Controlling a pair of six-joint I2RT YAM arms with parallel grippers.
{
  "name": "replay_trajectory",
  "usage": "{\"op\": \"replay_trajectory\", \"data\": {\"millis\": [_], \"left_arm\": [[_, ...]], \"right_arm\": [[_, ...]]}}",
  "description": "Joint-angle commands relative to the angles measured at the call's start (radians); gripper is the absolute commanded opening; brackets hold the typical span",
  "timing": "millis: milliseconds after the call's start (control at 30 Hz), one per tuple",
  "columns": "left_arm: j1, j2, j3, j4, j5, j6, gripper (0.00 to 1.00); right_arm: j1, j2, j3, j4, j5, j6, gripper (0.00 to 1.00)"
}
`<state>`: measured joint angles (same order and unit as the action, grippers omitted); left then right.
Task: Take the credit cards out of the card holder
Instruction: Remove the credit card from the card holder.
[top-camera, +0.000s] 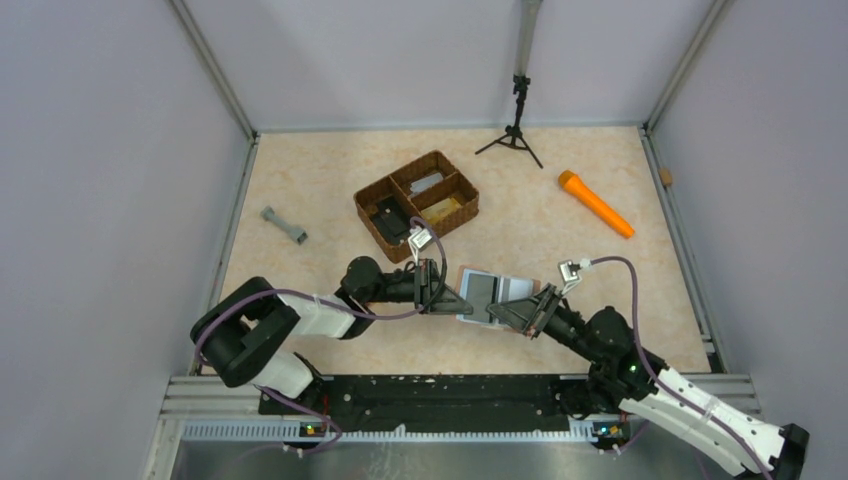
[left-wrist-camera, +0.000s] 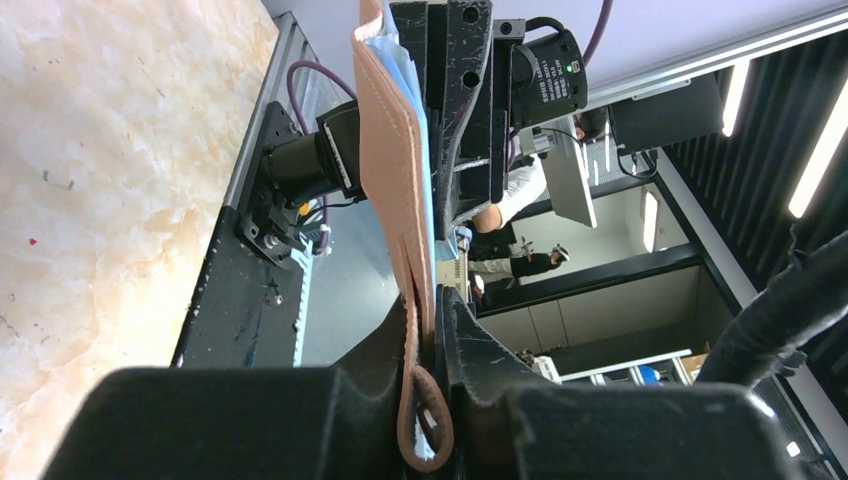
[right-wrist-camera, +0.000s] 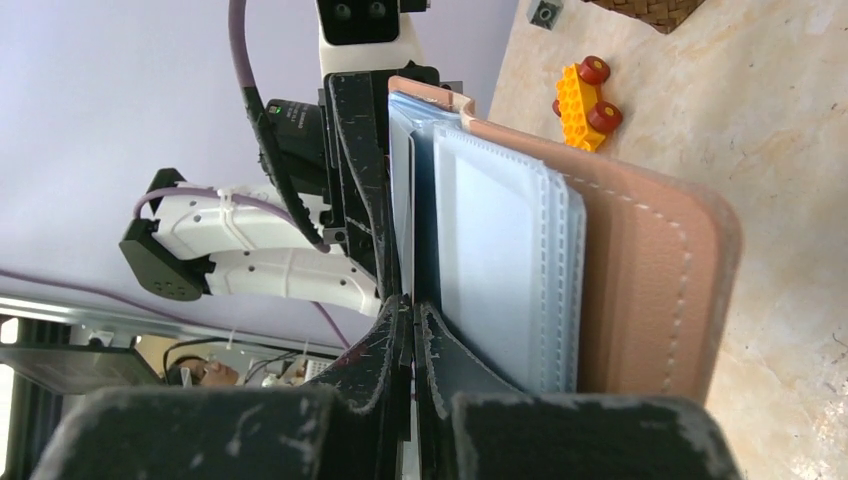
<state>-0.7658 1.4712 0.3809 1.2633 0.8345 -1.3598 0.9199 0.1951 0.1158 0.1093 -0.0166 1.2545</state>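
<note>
Over the table (top-camera: 330, 180), just past the arm bases, the card holder (top-camera: 495, 292) is held opened between the two arms, its pale blue-grey inside turned upward in the top view. The left gripper (left-wrist-camera: 427, 335) is clamped hard on the tan outer edge, beside a small leather loop. The right gripper (right-wrist-camera: 412, 325) is drawn almost fully together on a thin pale layer at the inner side of the stitched pockets.

A slip is the main risk. Only a narrow margin of leather is caught by the left fingers, so a firm pull from the right could drag the holder out of that grip and let it drop. If a pocket wall is pinched and not a card, the pull would only stretch or twist the holder, and nothing would be freed. A card that does come loose could also fall onto the table.

No card can be plainly identified. A dark rectangle is seen on the open holder from above, but whether it is a card or a pocket cannot be told. What lies between the right fingertips is masked by the fingers themselves. Farther back, the contents of the woven basket (top-camera: 395, 178) are too small to name. An orange torch (top-camera: 595, 203) and a black tripod (top-camera: 515, 135) are set well apart from the holder.
</note>
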Motion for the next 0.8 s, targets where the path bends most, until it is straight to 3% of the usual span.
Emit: {"op": "replay_trajectory", "data": {"millis": [0, 133, 233, 267, 300, 433, 533, 600, 700, 767], "left_arm": [[0.006, -0.009, -0.002, 0.110, 0.035, -0.009, 0.13], [0.006, -0.017, -0.006, 0.112, 0.031, -0.006, 0.21], [0.006, -0.026, -0.011, 0.114, 0.028, -0.001, 0.15], [0.006, -0.028, -0.012, 0.116, 0.026, 0.000, 0.07], [0.006, -0.030, -0.013, 0.116, 0.026, 0.002, 0.00], [0.006, -0.035, -0.020, 0.123, 0.023, 0.003, 0.00], [0.006, -0.040, -0.021, 0.129, 0.021, 0.000, 0.00], [0.006, -0.043, -0.022, 0.134, 0.021, -0.002, 0.00], [0.006, -0.047, -0.021, 0.131, 0.020, 0.000, 0.00], [0.006, -0.047, -0.020, 0.132, 0.020, -0.002, 0.00]], "right_arm": [[-0.006, -0.018, 0.002, 0.052, 0.045, 0.016, 0.00], [-0.007, -0.018, 0.006, 0.047, 0.043, 0.016, 0.00], [-0.006, -0.018, 0.011, 0.033, 0.040, 0.010, 0.00], [-0.007, -0.019, 0.013, 0.026, 0.040, 0.007, 0.00], [-0.006, -0.023, 0.014, 0.021, 0.041, 0.005, 0.03], [-0.007, -0.032, 0.013, 0.020, 0.037, -0.006, 0.24], [-0.006, -0.041, 0.014, 0.015, 0.038, -0.008, 0.33], [-0.007, -0.048, 0.012, 0.020, 0.043, -0.008, 0.31], [-0.006, -0.057, 0.010, 0.021, 0.053, -0.005, 0.12], [-0.006, -0.060, 0.011, 0.022, 0.055, -0.005, 0.09]]}}
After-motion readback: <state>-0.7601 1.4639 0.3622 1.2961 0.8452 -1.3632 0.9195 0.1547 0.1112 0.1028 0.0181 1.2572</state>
